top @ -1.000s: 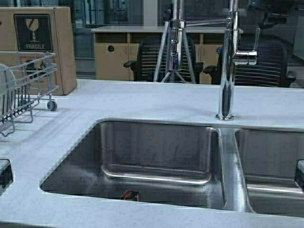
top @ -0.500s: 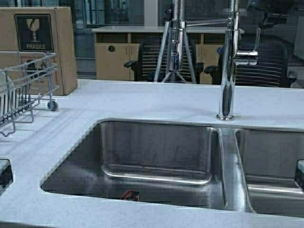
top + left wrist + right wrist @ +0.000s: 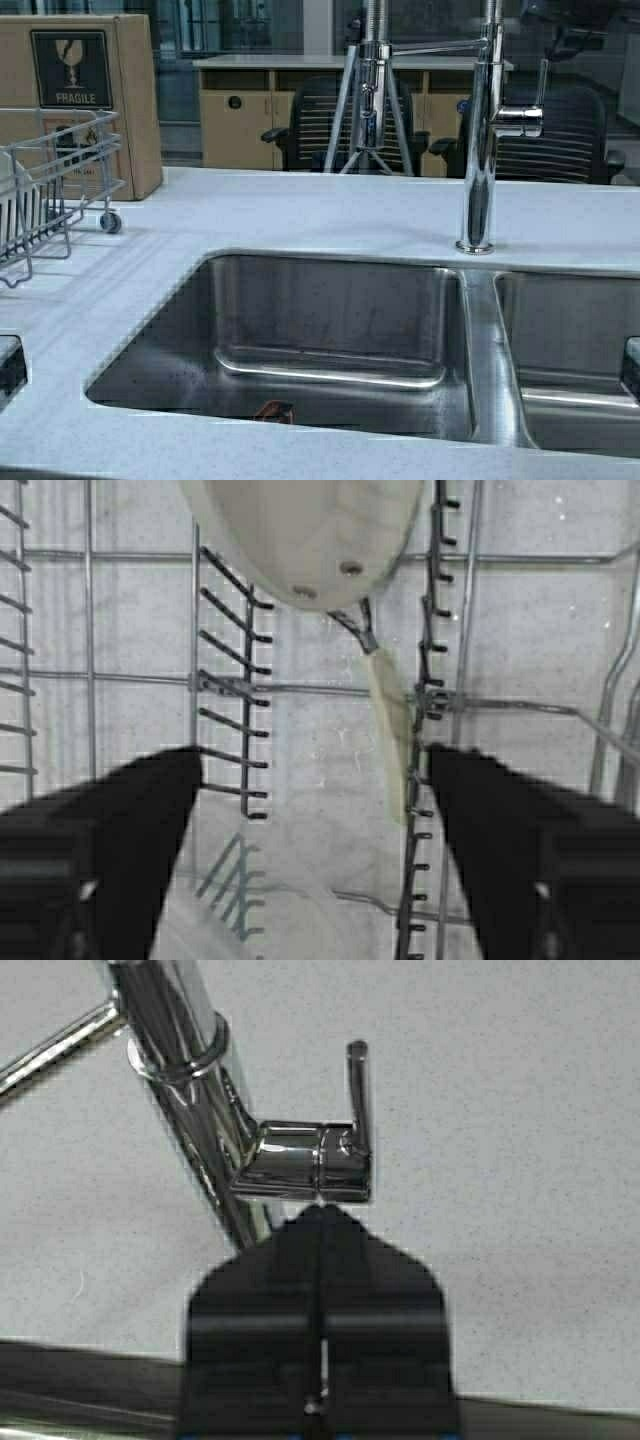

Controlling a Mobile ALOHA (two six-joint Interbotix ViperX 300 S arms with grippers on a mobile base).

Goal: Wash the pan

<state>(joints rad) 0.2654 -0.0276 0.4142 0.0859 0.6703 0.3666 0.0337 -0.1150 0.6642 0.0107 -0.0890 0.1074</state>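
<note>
The pan (image 3: 300, 535) stands on edge in the wire dish rack (image 3: 225, 685), its off-white inside towards me, its pale handle (image 3: 388, 730) hanging down. My left gripper (image 3: 312, 770) is open above the rack. The handle lies just inside one finger (image 3: 480, 820), and nothing is gripped. In the high view the rack (image 3: 70, 170) is at the far left with something white (image 3: 18, 210) in it. My right gripper (image 3: 320, 1210) is shut and empty, its tips right at the faucet's lever block (image 3: 305, 1165).
A double steel sink (image 3: 330, 330) fills the middle of the grey counter (image 3: 300, 205), with a tall faucet (image 3: 478, 130) behind the divider. A small brown thing (image 3: 272, 410) lies at the left basin's near edge. A cardboard box (image 3: 85, 90) stands behind the rack.
In the high view the white shape in the rack sits lower than one second ago, and the whole scene has shifted very slightly right. Nothing else moved.
</note>
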